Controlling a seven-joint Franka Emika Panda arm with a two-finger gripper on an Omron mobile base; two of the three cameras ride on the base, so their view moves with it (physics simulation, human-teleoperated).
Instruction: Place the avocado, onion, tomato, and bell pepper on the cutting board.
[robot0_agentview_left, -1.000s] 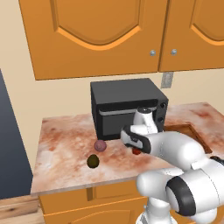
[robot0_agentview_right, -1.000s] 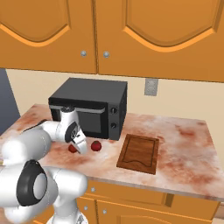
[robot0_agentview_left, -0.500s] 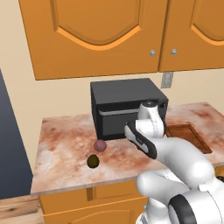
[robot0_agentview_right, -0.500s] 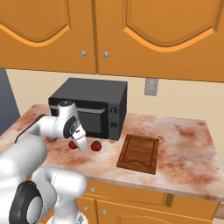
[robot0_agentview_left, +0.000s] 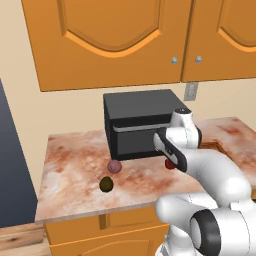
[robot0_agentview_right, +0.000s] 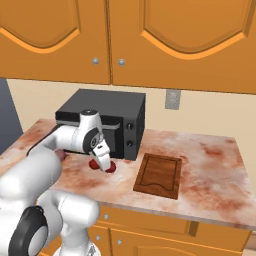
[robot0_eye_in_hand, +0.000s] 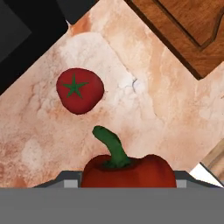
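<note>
Red bell pepper with green stem (robot0_eye_in_hand: 127, 170), bottom centre of my hand view, sits clamped between my gripper (robot0_eye_in_hand: 127, 183) jaws; red tomato (robot0_eye_in_hand: 80, 90) upper left.

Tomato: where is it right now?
In the hand view the tomato lies on the counter, just beyond the bell pepper, with the microwave on one side and the cutting board on the other.

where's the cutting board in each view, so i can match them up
Left base view: I cannot make it out; the arm covers that side of the counter.
Right base view: the cutting board lies right of centre on the counter, right of the microwave.
Hand view: its corner fills the top right.
Shared landmark: the microwave.
</note>
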